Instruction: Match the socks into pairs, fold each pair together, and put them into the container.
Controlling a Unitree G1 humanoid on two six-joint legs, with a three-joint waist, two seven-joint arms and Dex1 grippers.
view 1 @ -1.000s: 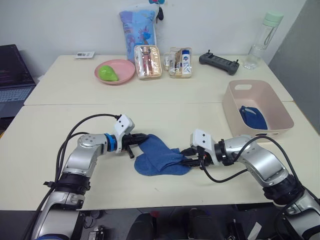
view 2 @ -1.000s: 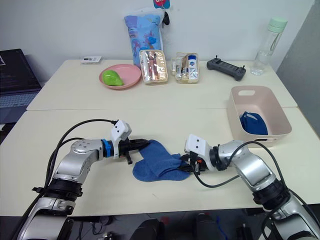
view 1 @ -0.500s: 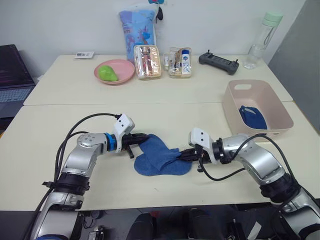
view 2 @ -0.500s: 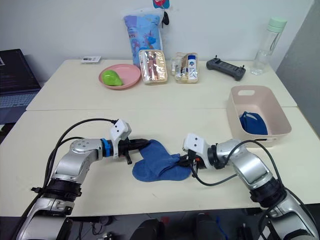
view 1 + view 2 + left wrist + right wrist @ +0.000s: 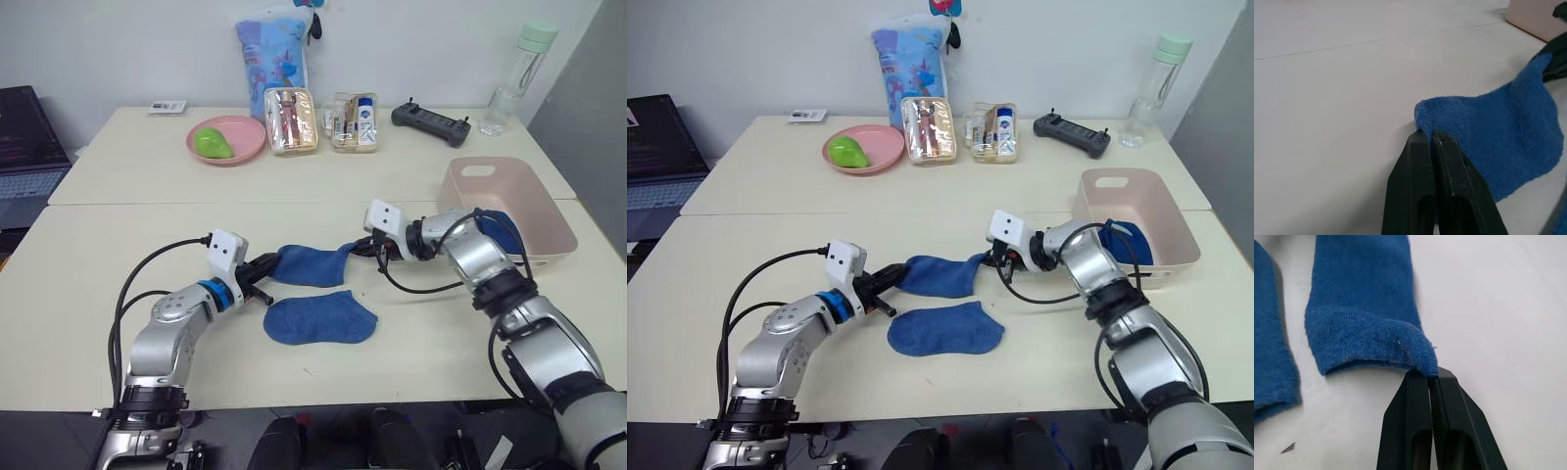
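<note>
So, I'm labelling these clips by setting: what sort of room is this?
Probably an office or lab, not a home: plain cream tables pushed together against a bare wall, a laptop at the side, and a handheld controller beside a water bottle.

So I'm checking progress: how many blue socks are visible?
3. One sock is stretched between the left gripper and right gripper; one lies flat on the table in front of it; one is in the tub, possibly hiding more.
</note>
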